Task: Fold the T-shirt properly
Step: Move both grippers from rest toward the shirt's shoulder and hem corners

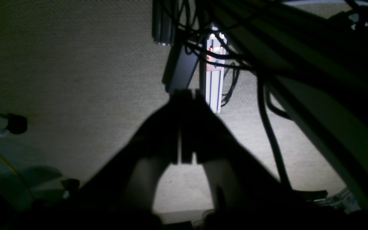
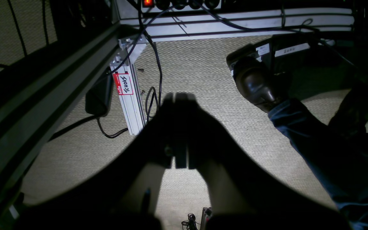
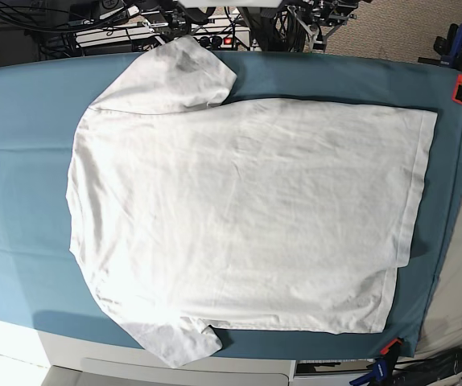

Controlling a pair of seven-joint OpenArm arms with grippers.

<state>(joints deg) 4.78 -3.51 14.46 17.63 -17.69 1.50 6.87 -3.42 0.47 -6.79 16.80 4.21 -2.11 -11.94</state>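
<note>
— Where was the T-shirt?

— I saw it spread flat on the teal table cloth, collar end toward the cloth's left edge, hem near its right edge, unfolded.

— And the arms?

— Both hung below the table over carpet. Left gripper had its jaws together, empty. Right gripper likewise, near a brown shoe.

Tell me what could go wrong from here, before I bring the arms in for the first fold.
1. Both the left gripper and right gripper are shut and hang over carpet, off the table; they must open before reaching.
2. The large white cotton T-shirt lies flat on the teal table cloth; a pinch could catch both layers.
3. A person's brown shoe and loose black cables sit near the right arm; swinging out could snag them.
</note>
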